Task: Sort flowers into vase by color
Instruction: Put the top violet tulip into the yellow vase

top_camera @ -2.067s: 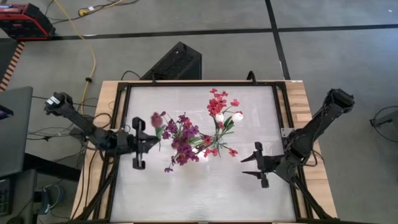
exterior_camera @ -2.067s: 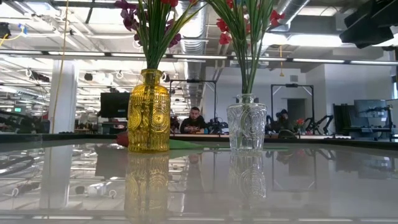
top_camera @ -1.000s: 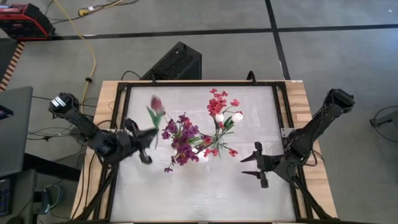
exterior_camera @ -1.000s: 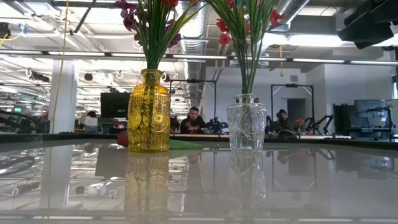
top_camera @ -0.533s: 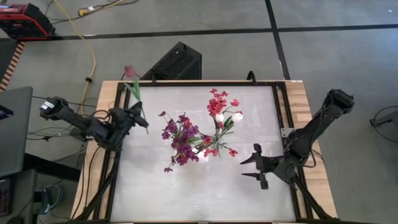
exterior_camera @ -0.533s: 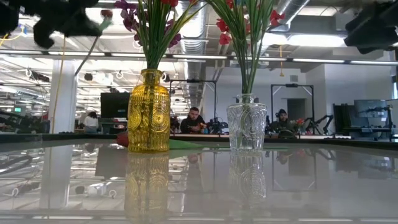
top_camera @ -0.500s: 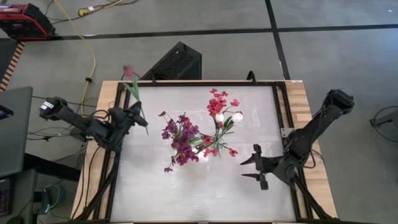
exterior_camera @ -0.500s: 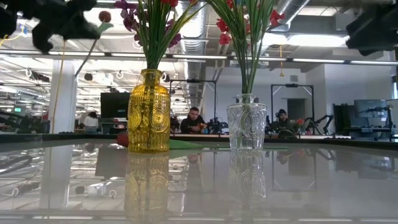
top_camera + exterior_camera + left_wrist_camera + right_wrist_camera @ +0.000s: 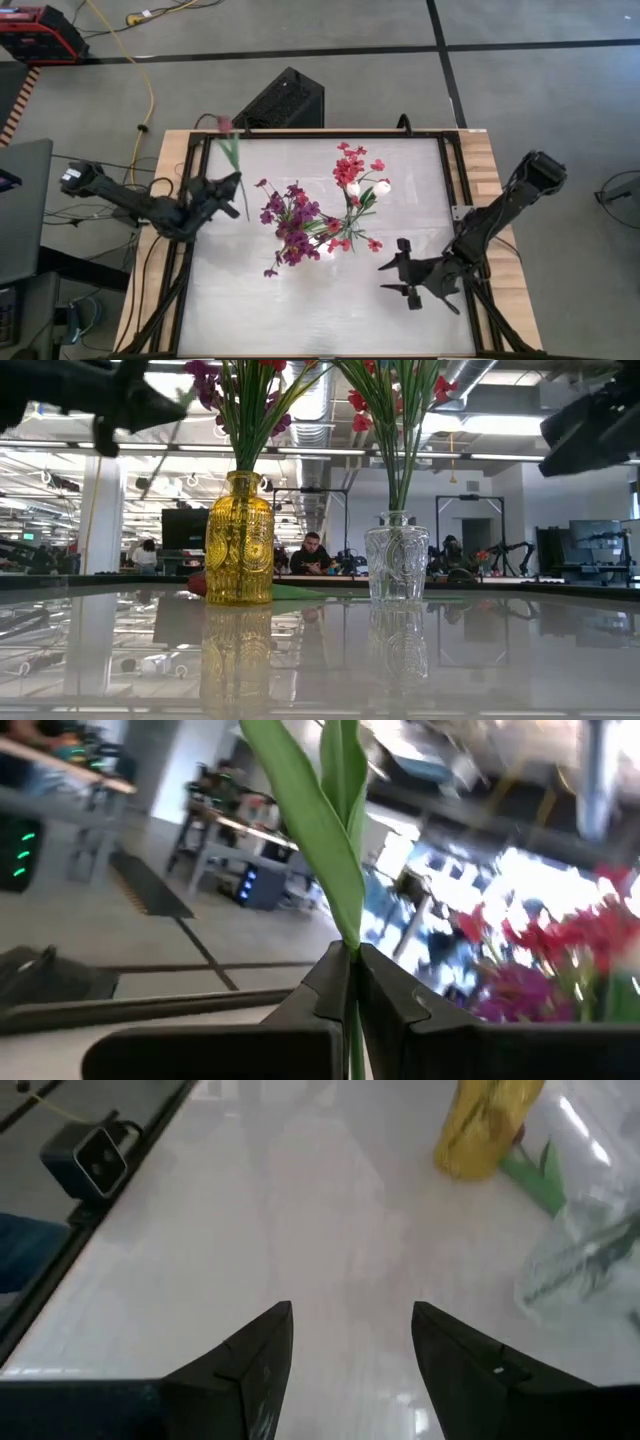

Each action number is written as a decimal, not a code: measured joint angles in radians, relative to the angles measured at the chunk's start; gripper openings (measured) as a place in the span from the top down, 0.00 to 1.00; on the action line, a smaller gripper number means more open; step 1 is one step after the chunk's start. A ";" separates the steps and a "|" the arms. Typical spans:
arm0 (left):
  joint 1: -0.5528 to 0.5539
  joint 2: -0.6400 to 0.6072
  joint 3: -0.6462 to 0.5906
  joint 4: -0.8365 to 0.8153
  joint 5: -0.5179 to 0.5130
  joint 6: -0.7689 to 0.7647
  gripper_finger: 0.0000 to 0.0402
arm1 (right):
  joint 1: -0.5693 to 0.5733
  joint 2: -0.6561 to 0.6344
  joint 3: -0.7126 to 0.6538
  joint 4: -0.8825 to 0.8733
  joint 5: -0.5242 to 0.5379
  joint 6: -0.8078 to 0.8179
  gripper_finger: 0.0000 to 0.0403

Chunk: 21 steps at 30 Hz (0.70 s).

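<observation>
Left gripper pinching the thin green stem of a single flower, held in the air at the table's left edge, well to the left of the yellow vase. The stem runs from the pressed-together fingers toward the table's far edge, ending in a pink-red bud; its long axis is thus tilted well away from the vase mouth (in the left wrist view the stem and a broad green leaf rise straight out of the closed jaws). The purple blossoms already standing in the yellow vase lie to the right of the held stem; the red blossoms and white buds stand farther right again, in the clear glass vase.

Right gripper, fingers spread and empty, hovers low over the table to the right of and nearer the front edge than both vases.

Judgement: the coming move turns on swinging the stem's free lower end over a vase mouth. The left arm is the nearer to the yellow vase, but the bud's colour appears to match the clear vase's red blossoms, which stand beyond it.
</observation>
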 joint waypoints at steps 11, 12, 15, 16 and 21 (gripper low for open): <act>0.393 -0.016 0.372 -1.107 0.042 -0.450 1.00 | -0.031 -0.062 0.000 0.046 -0.027 -0.033 0.42; 0.447 -0.008 0.399 -1.254 0.106 -0.559 1.00 | -0.028 -0.061 0.000 0.045 -0.031 -0.033 0.42; 0.593 0.034 0.439 -1.588 0.298 -0.813 1.00 | -0.026 -0.053 0.000 0.044 -0.046 -0.032 0.42; 0.624 0.048 0.438 -1.649 0.360 -0.850 1.00 | -0.022 -0.053 0.000 0.042 -0.048 -0.031 0.42; 0.651 0.113 0.433 -1.681 0.548 -0.885 1.00 | -0.011 -0.053 0.000 0.044 -0.048 -0.032 0.42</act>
